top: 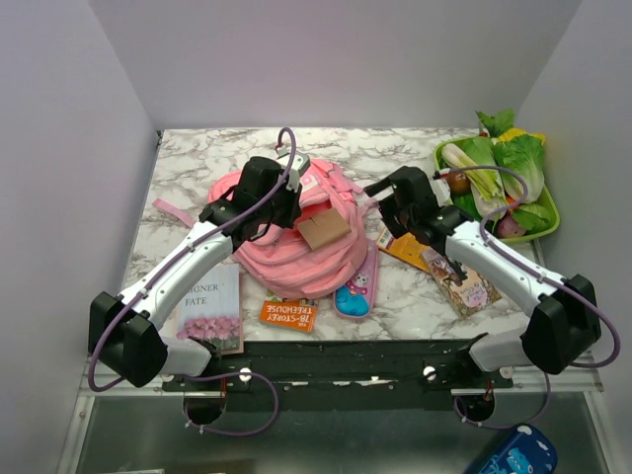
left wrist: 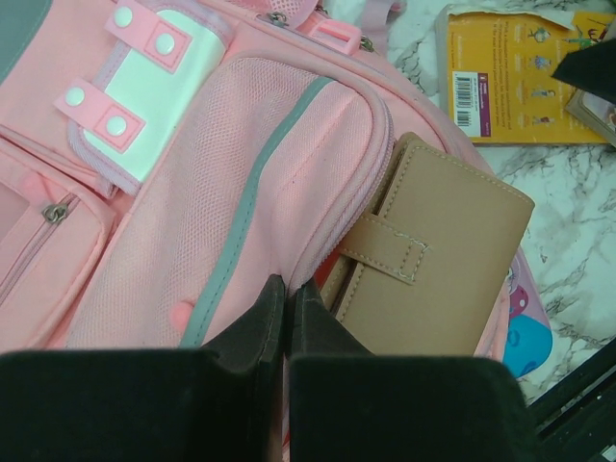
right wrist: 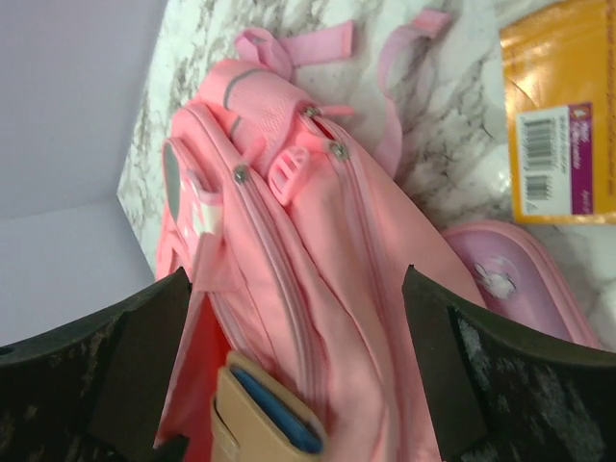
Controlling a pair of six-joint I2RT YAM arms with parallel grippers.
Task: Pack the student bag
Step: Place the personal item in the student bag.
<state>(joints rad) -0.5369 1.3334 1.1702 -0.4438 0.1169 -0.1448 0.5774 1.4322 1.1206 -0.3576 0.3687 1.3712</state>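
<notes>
The student bag (top: 296, 259) is a large pink backpack lying in the middle of the table. It fills the left wrist view (left wrist: 144, 221), where its white flap patch (left wrist: 164, 82) shows. My left gripper (top: 282, 211) is shut on the rim of the bag's open pocket (left wrist: 289, 287). A tan wallet-like notebook (top: 324, 229) sticks halfway out of that opening, right of my left fingers (left wrist: 438, 255). My right gripper (top: 383, 204) is open and empty just right of the bag. In its view (right wrist: 298, 356) the bag (right wrist: 327, 250) and the notebook's end (right wrist: 260, 414) lie between the jaws.
A pink pencil case (top: 357, 286) lies against the bag's right front. An orange paperback (top: 288, 314) and a flowered book (top: 209, 308) lie in front. A yellow book (top: 403, 247) and another book (top: 464, 283) lie under the right arm. A green tray of vegetables (top: 541, 225) stands at the back right.
</notes>
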